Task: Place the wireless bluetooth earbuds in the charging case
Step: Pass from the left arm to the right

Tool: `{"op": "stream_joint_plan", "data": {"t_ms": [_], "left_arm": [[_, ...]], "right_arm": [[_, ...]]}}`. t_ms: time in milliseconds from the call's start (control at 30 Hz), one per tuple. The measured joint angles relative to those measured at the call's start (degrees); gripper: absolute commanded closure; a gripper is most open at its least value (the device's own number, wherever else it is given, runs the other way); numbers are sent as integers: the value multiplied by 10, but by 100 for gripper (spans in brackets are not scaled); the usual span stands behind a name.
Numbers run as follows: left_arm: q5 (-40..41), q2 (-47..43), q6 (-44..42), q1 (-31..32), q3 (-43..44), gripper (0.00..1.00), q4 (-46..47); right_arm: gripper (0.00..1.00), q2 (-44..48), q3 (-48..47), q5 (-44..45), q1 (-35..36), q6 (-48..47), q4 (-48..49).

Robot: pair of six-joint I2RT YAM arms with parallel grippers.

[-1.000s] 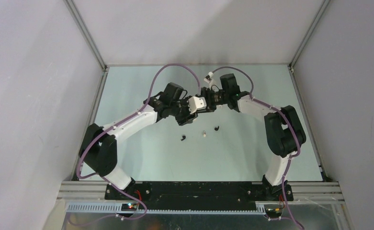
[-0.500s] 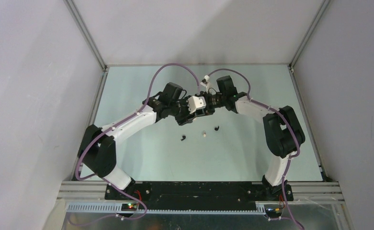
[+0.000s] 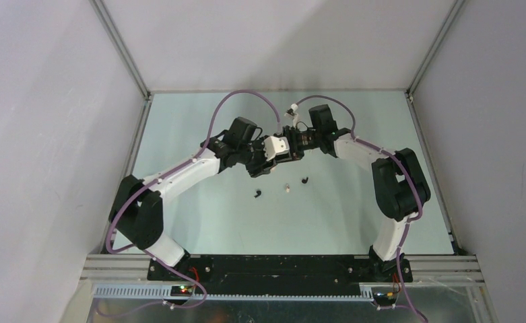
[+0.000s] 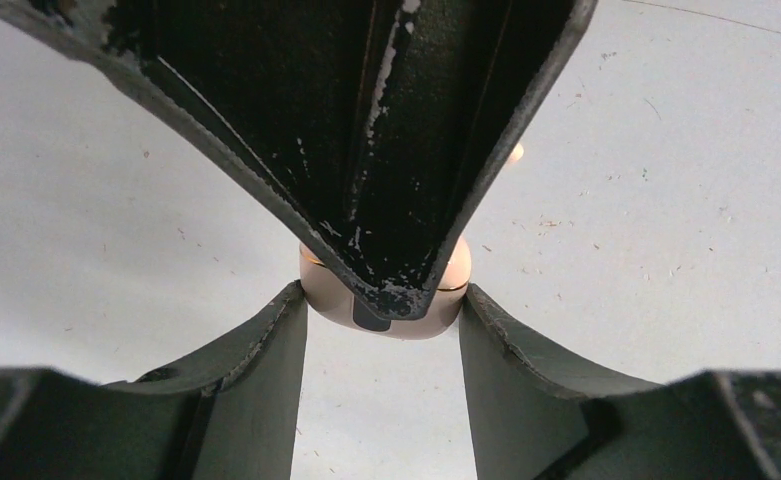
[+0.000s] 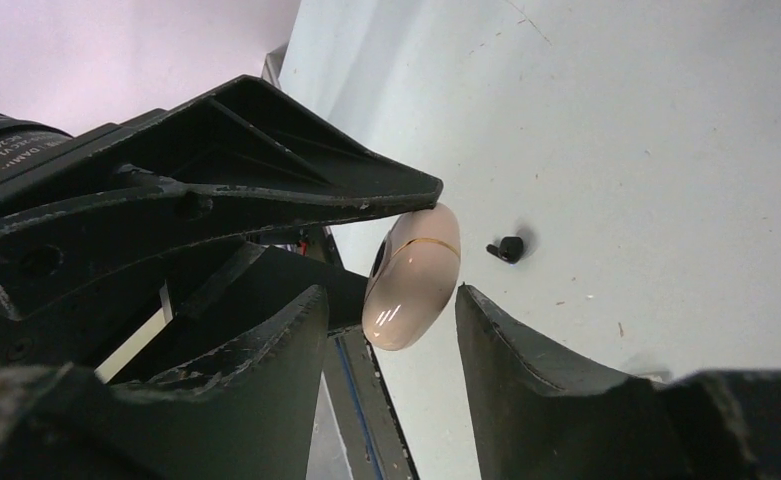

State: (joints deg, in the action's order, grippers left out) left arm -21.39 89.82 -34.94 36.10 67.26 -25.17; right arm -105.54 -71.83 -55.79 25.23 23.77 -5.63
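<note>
While the two arms meet over the far half of the worktop (image 3: 179,134), the left pincer (image 4: 382,305) is clenched on the charging case (image 5: 411,275), a cream oval shell with a thin gold line around it, held above the surface. The right pincer (image 5: 389,297) stands released, with its fingers parted on both sides of the case; a gap shows on one side, and I cannot tell if the other finger touches.

Three of the wireless bluetooth earbuds lie on the worktop near its middle, just toward the near edge from the pincers. They form a short slanting row: a black one (image 3: 258,195), a cream-white one (image 3: 287,188) and a second black one (image 3: 304,180), each apart from the others.

The worktop is pale grey-green and matte, with fine specks and thin scratches in the wrist views. Plain grey-white walls (image 3: 38,134) close it on the left, right and far sides, and aluminium posts (image 3: 122,50) rise from the far corners. Purple cables (image 3: 223,111) arch above the arms.
</note>
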Motion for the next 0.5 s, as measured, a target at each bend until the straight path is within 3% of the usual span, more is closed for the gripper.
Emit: {"op": "stream_joint_plan", "data": {"t_ms": [267, 500], "left_arm": [[0, -6, 0, 0, 0, 59, -3], [0, -9, 0, 0, 0, 58, -5]], "right_arm": [[62, -1, 0, -6, 2, 11, 8], [69, -3, 0, -6, 1, 17, 8]]}}
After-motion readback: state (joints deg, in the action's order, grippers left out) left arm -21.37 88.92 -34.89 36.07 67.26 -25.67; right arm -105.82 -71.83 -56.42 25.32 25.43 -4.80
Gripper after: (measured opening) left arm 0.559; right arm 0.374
